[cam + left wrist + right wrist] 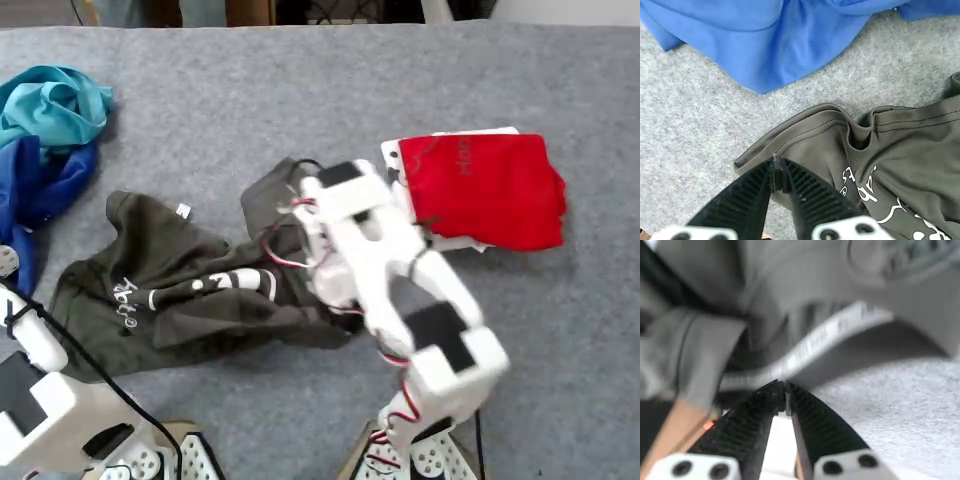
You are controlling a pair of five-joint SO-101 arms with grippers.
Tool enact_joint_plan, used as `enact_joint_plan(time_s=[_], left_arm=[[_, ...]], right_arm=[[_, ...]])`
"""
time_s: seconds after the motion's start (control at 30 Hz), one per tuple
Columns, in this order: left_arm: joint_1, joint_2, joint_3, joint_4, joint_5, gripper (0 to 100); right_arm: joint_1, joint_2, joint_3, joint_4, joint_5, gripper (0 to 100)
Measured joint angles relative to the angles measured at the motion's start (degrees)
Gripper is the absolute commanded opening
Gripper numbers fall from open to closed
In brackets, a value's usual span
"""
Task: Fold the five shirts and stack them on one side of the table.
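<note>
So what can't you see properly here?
High view: the white right arm covers the right end of the crumpled olive-green shirt.
High view: the left edge cuts off the rumpled blue shirt.
Right wrist view: that shirt is blurred, too close.
High view: the folded red shirt hides most of the white layer beneath.

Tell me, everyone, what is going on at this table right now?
Two robot arms are handling shirts. The right gripper is shut at a raised edge of the dark green shirt, seemingly pinching it. The left gripper is shut over that shirt's hem, near the blue shirt. A red shirt lies folded at one side; a teal shirt lies bunched with the blue one at the other.
</note>
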Motion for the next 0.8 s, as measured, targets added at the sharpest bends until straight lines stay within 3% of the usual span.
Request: enact_joint_plan(time_s=[0.27,0.4,0.47,0.67,0.8], left_arm=[[0.0,0.0,0.0,0.0,0.0,3],[0.0,0.0,0.0,0.0,0.0,3],[0.0,0.0,0.0,0.0,0.0,3],[1.0,-0.1,0.0,0.0,0.0,3],[2.8,-0.1,0.0,0.1,0.0,3]], right_arm=[[13.2,-11.1,7.3,0.0,18.9,1.5],[15.1,-13.7,6.2,0.0,21.4,1.6],[13.3,-13.7,3.0,0.0,19.0,5.2],[-0.4,-10.2,-9.0,-1.2,2.2,33.5],[-5.2,-0.8,-18.5,-5.0,-10.2,37.3]])
